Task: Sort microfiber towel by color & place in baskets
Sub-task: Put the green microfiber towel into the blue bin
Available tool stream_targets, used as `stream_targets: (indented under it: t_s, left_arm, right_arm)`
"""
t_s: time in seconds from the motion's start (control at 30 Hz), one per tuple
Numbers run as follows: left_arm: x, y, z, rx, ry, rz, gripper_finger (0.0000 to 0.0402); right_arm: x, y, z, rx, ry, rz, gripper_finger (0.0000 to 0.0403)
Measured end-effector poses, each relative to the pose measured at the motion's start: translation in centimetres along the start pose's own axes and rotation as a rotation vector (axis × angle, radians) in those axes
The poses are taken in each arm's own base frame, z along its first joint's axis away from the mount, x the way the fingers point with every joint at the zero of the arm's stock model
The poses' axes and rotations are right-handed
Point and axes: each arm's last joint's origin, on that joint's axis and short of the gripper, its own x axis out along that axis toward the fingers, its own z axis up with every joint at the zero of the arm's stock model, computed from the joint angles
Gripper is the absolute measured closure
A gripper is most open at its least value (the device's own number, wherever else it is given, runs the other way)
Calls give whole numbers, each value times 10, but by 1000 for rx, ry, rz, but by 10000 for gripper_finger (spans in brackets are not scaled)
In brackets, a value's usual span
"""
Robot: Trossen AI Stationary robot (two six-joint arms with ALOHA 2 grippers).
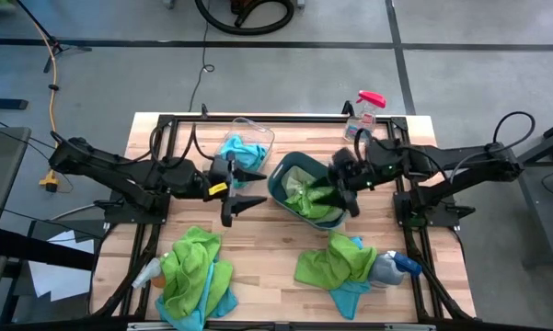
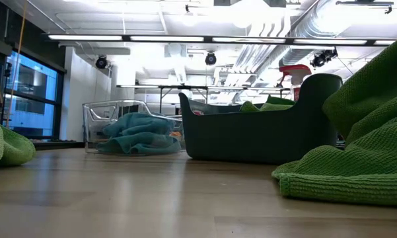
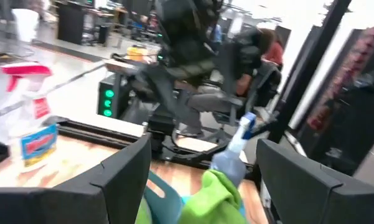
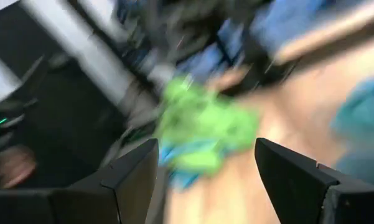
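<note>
Near counter edge, mixed green/blue towel piles at 7 o'clock (image 1: pixel 195 276) and 5 o'clock (image 1: pixel 342 265); mid-counter, left gripper (image 1: pixel 244 190) and right gripper (image 1: pixel 342 189), arms stretched inward, jaws wide, empty; dark basket (image 1: pixel 283 184) holds green, clear basket (image 1: pixel 258 134) at 11 holds blue; label writing unreadable.

clear basket (image 1: pixel 254 138) left of dark basket (image 1: pixel 304 188), not touching
</note>
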Motion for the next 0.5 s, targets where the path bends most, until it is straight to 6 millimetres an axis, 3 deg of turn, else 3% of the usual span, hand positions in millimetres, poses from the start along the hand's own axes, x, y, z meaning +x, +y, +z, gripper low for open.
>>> stream_targets:
  t_s: [0.2, 0.5]
  left_arm:
    - [0, 1, 1, -9, -23, 56, 122]
    - [0, 2, 2, -10, -34, 92, 122]
  right_arm:
    - [5, 6, -27, 203, 310, 84, 139]
    - [35, 10, -91, 234, 753, -109, 139]
